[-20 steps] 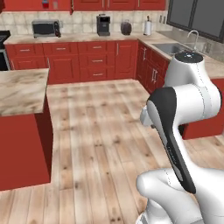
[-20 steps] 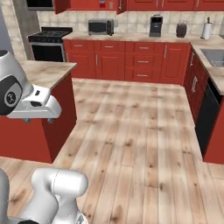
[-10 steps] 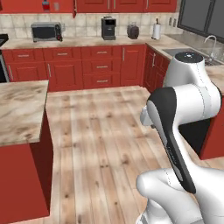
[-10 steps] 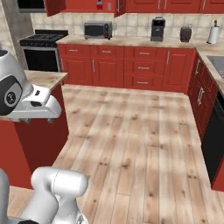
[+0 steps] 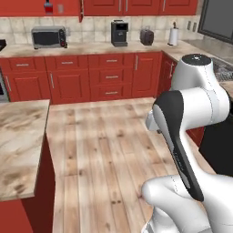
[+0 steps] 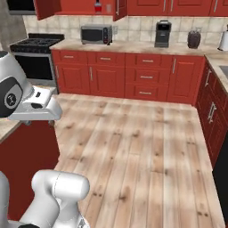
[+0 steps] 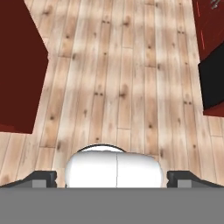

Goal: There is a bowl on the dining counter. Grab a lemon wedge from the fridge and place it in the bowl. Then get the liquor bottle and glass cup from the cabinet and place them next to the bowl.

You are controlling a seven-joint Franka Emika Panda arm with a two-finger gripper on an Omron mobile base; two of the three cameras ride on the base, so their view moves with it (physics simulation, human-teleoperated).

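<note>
1. The gripper (image 7: 112, 179) hangs over the plank floor (image 7: 127, 70), jaws spread wide and holding nothing; its two dark fingertips (image 7: 41, 178) stand far apart at the bottom of the hand view.
2. Beside the arm, the dining worktop (image 5: 20, 145) with its beige marbled top fills the near left of the left base view; what shows of it is bare. Its plain red front (image 7: 17, 65) appears at the left of the hand view.
3. Across the floor, red drawer units (image 6: 147, 78) with silver handles run under the far worktop (image 6: 133, 46).
4. On that far worktop stand a microwave (image 6: 95, 34) toward its left end, a coffee machine (image 6: 162, 33) near the middle, and a dark toaster (image 6: 193, 39) and a paper-towel roll (image 5: 173, 36) toward its right end.
5. Above the microwave the cabinet (image 6: 78, 5) is open, and the bottle (image 6: 98, 6) with its red body stands on its shelf, a pale thing (image 6: 109, 8) just beside it, too small to identify.
6. A stove (image 6: 33, 53) sits at the far left.
</note>
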